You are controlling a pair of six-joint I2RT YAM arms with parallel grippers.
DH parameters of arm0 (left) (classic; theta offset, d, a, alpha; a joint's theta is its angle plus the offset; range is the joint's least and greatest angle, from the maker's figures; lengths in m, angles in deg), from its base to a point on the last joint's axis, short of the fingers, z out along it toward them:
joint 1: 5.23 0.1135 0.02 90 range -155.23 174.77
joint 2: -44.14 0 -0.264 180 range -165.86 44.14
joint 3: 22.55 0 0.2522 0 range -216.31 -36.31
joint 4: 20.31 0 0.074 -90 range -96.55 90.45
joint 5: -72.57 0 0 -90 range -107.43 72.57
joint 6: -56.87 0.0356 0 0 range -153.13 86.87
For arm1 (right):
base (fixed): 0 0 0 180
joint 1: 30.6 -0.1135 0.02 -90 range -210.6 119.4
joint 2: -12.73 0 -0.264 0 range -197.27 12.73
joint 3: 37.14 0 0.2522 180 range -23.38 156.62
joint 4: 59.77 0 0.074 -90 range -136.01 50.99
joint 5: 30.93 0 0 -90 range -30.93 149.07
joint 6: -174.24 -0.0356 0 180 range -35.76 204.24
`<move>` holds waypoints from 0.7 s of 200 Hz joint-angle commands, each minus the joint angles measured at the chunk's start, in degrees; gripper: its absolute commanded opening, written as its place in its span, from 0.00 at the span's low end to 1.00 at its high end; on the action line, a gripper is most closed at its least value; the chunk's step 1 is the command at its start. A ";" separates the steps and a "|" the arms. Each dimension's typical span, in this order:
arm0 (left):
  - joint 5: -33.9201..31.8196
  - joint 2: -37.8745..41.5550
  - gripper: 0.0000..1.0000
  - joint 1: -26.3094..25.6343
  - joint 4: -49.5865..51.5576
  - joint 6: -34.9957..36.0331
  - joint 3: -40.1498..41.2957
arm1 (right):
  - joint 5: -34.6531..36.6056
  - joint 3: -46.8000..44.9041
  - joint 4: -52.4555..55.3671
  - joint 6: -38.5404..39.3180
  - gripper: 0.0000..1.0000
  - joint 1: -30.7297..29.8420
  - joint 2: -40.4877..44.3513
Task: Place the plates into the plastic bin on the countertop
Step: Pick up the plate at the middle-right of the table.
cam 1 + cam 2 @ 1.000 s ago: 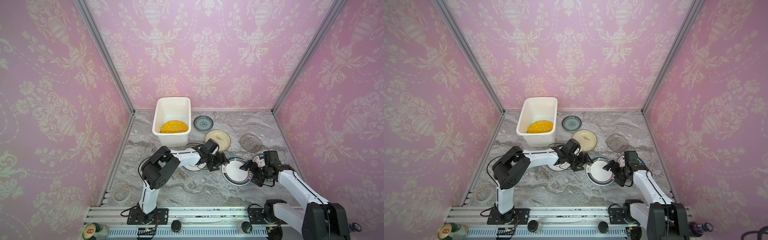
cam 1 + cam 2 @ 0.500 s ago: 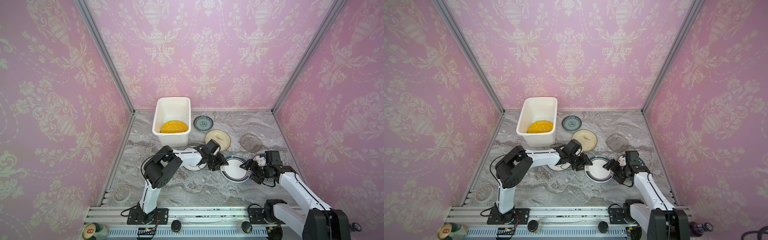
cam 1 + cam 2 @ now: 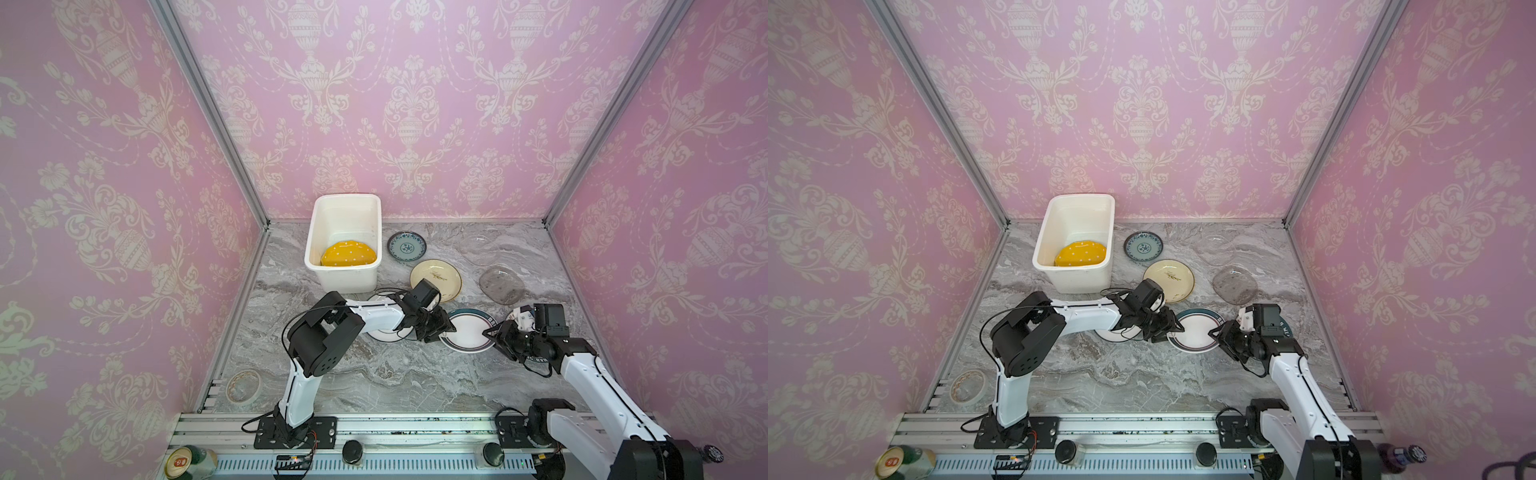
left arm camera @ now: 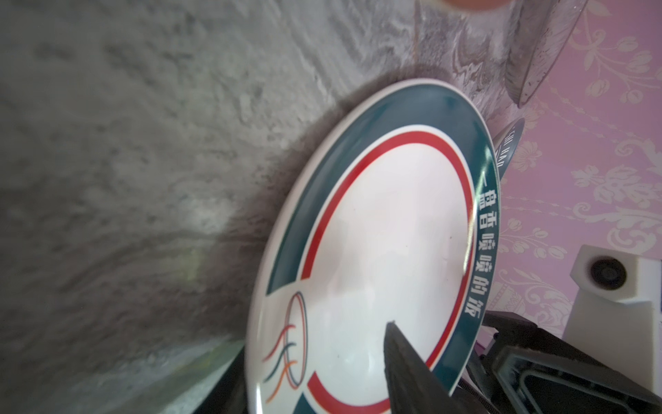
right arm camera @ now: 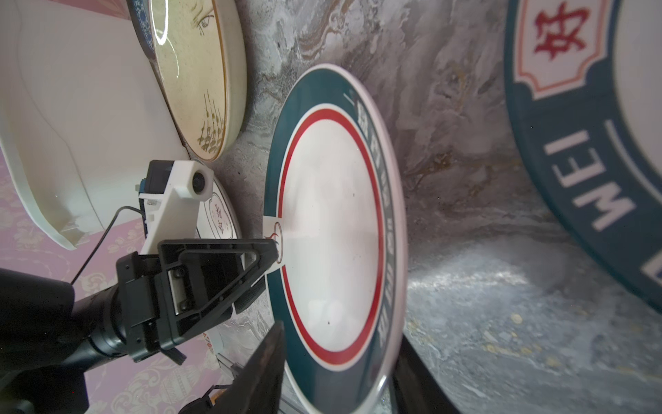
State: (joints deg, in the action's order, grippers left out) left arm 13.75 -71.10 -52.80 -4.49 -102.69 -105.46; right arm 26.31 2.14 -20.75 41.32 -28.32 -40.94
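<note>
Looking across the grey marble-patterned bench in both top views, I find the round white plate with a teal rim and a red ring lying between my two arms, nearer the arm bases than the deep white rectangular plastic bin and apart from it. The left end effector meets that plate at its left edge. In the left wrist view one dark finger lies over the plate's white face with the rim passing under it, so I read it as astride the rim but not yet clamped on it. The right end effector is at the opposite edge. The right wrist view shows its fingers standing either side of the rim at a narrow gap, but I cannot tell whether they actually pinch it. A round yellow plate with white dots sits inside the bin at its near end. Just to the bin's right is a small round teal patterned plate, then a round cream plate and a round smoky glass plate. A second round white plate lies partly under the left arm, and another teal-rimmed plate with white lettering lies close beside the right wrist.
</note>
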 commanded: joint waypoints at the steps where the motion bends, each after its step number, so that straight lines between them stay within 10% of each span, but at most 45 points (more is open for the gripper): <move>1: 0.65 -1.22 0.52 -0.78 1.01 0.34 -1.87 | -1.44 -0.46 -1.09 -0.06 0.32 0.33 -0.71; 140: 0.11 2.59 0.47 -0.95 1.19 2.09 -1.35 | -1.57 0.89 3.47 -3.46 0.00 0.35 7.33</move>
State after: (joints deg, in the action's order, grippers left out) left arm 13.86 -71.23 -53.33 -4.24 -102.60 -106.09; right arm 27.12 2.09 -17.69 39.99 -28.10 -36.94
